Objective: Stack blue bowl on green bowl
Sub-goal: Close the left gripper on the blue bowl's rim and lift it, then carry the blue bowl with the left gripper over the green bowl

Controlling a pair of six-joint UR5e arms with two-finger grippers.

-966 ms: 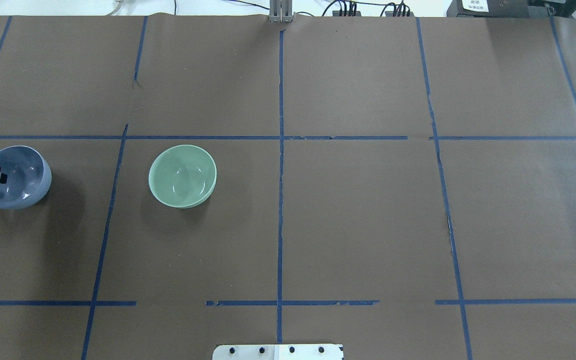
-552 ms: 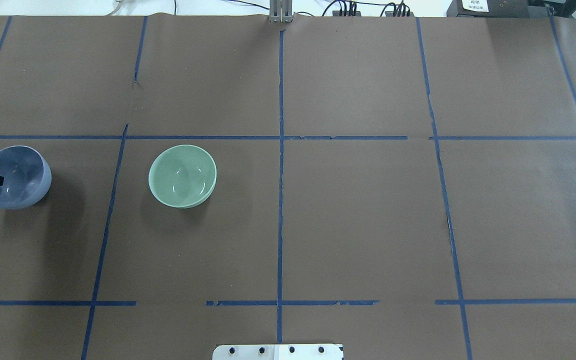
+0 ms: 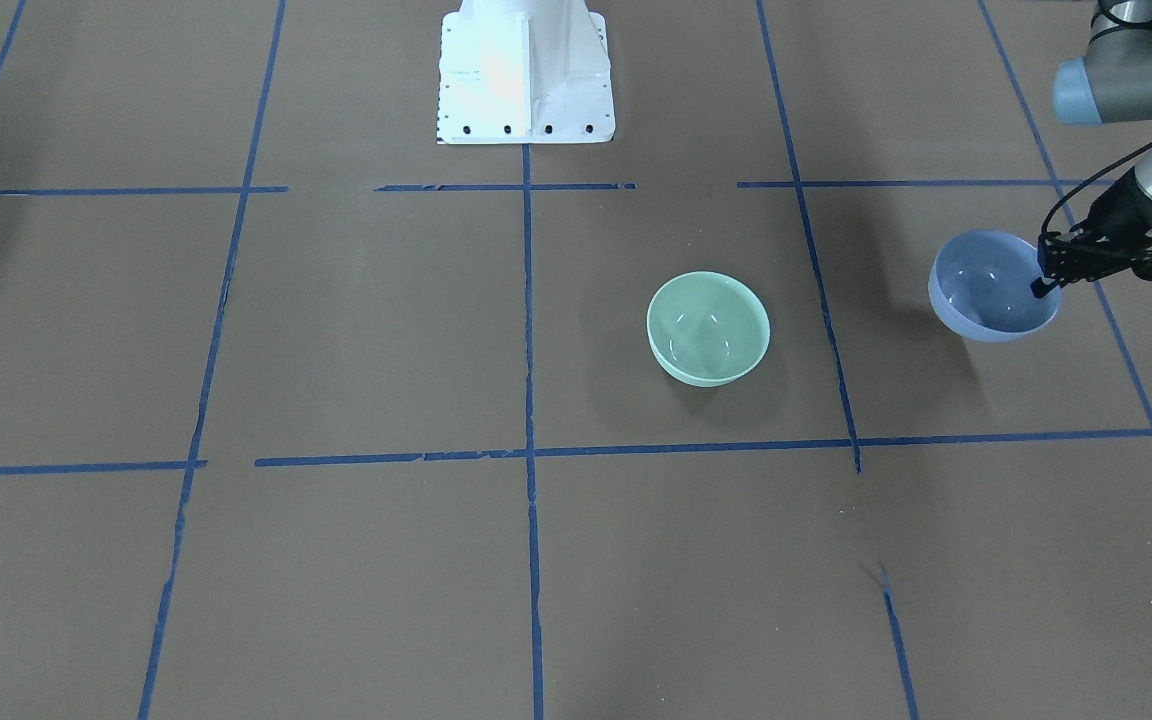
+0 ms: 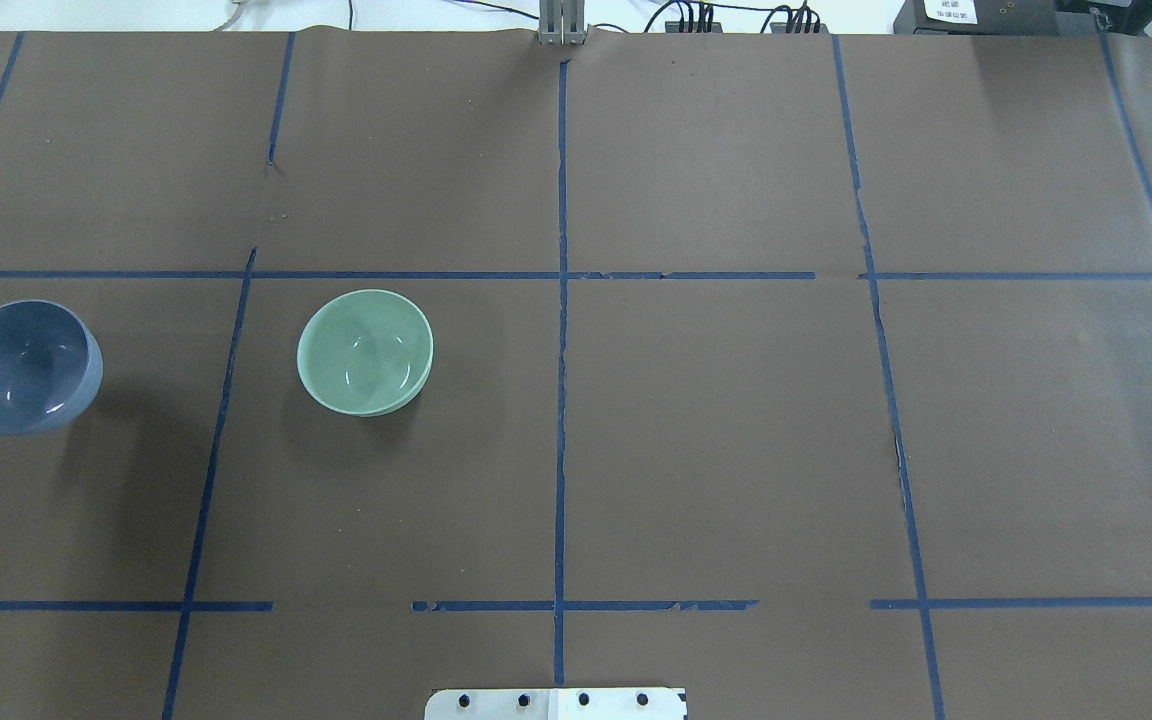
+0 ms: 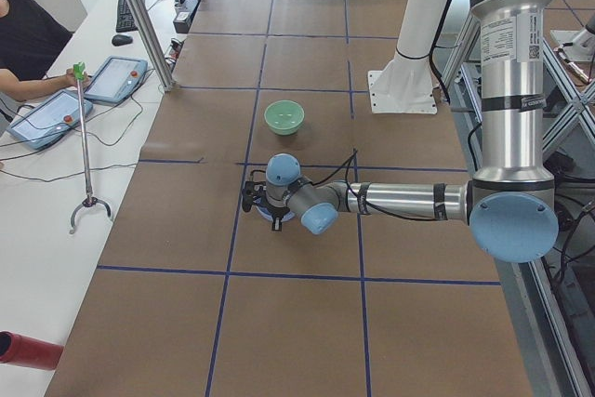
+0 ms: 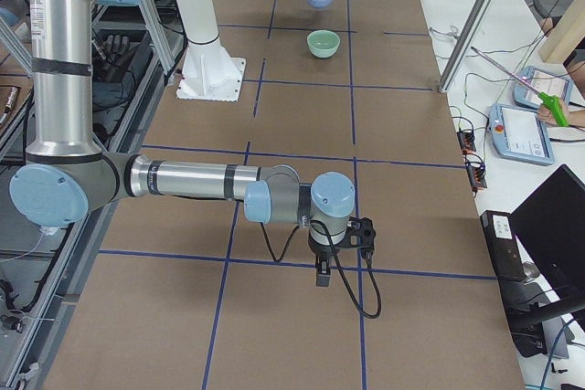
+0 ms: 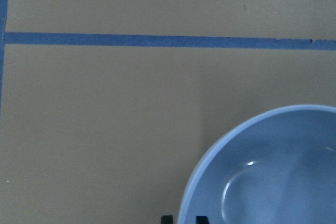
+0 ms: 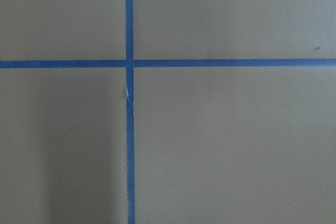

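The blue bowl (image 3: 994,285) hangs slightly tilted just above the table at the robot's far left. It also shows in the overhead view (image 4: 21,367). My left gripper (image 3: 1044,282) is shut on its outer rim, one finger inside and one outside. The left wrist view shows the bowl (image 7: 262,171) with the fingertips (image 7: 167,219) at the bottom edge. The green bowl (image 3: 708,328) stands upright and empty on the table, about two bowl widths from the blue one (image 4: 364,352). My right gripper (image 6: 322,276) shows only in the exterior right view, over bare table; I cannot tell whether it is open.
The white robot base plate (image 3: 524,90) is at the table's robot side. Blue tape lines (image 4: 561,300) divide the brown table cover into squares. A metal post (image 5: 139,16) and operator tablets (image 5: 116,78) stand beyond the far edge.
The blue bowl has come up off the table in my left gripper, now tilted and slightly larger in view. The gripper has drawn toward the view's left edge. The green bowl has not moved.
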